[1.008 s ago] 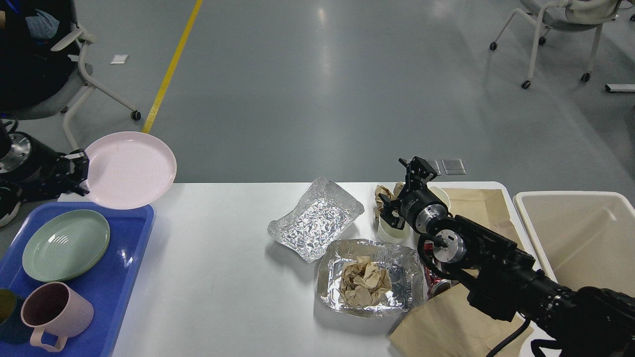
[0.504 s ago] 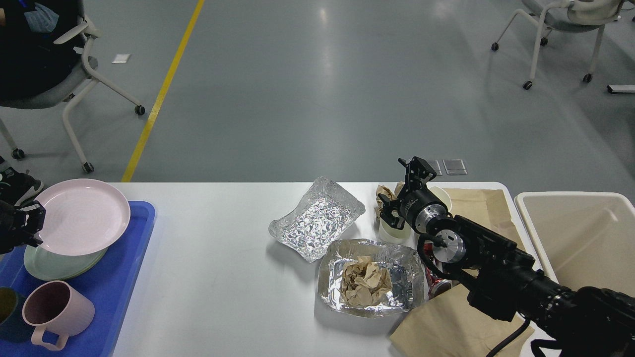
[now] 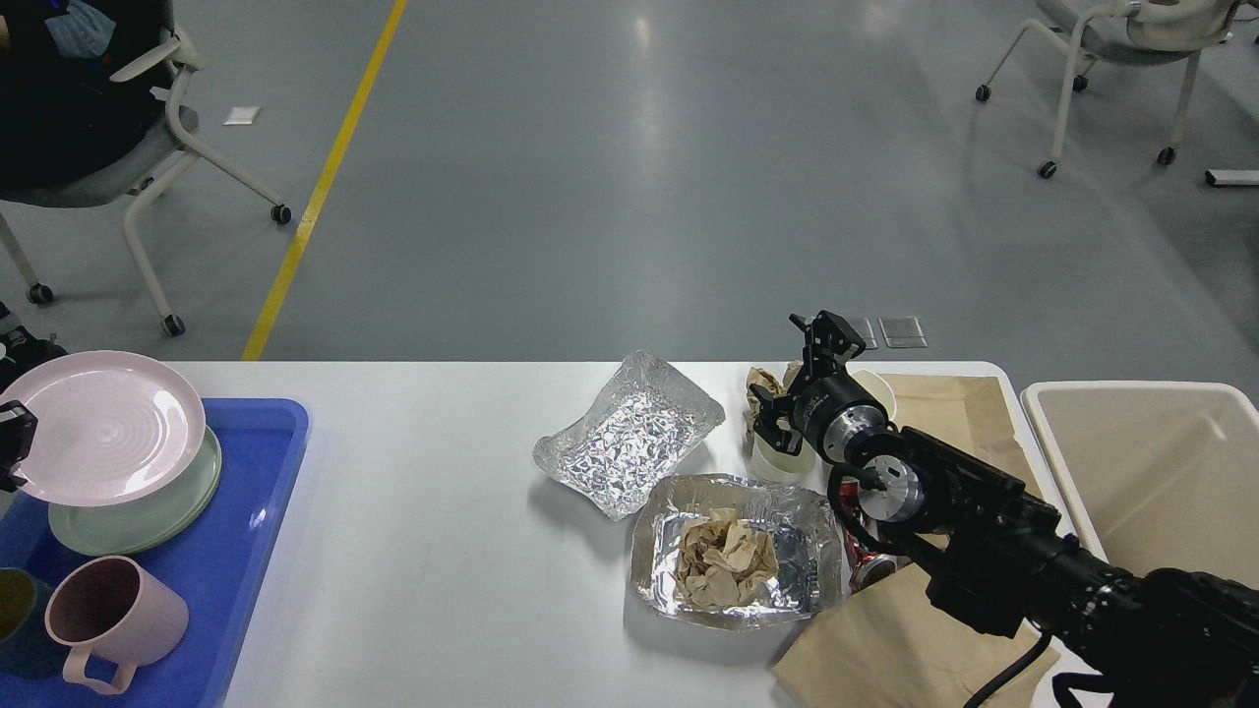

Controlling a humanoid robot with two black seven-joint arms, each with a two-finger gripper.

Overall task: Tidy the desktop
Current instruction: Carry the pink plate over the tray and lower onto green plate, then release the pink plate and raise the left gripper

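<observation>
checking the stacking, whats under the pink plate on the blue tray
A green plate lies under the pink plate, on the blue tray. Most of it is covered, so anything between them cannot be seen.

One view only, from the robot's head, looking forward and steeply down. The white desktop (image 3: 443, 551) fills the near lower half; grey floor (image 3: 639, 197) and chairs (image 3: 1111, 59) stretch beyond. The right arm enters from the lower right corner; the left gripper just shows at the left edge.

Bright, even overhead light. Soft glare streaks on grey floor (image 3: 644, 108). Sparkle on foil tray (image 3: 629, 433). Shadows faint, short. Focus sharp throughout.
</observation>
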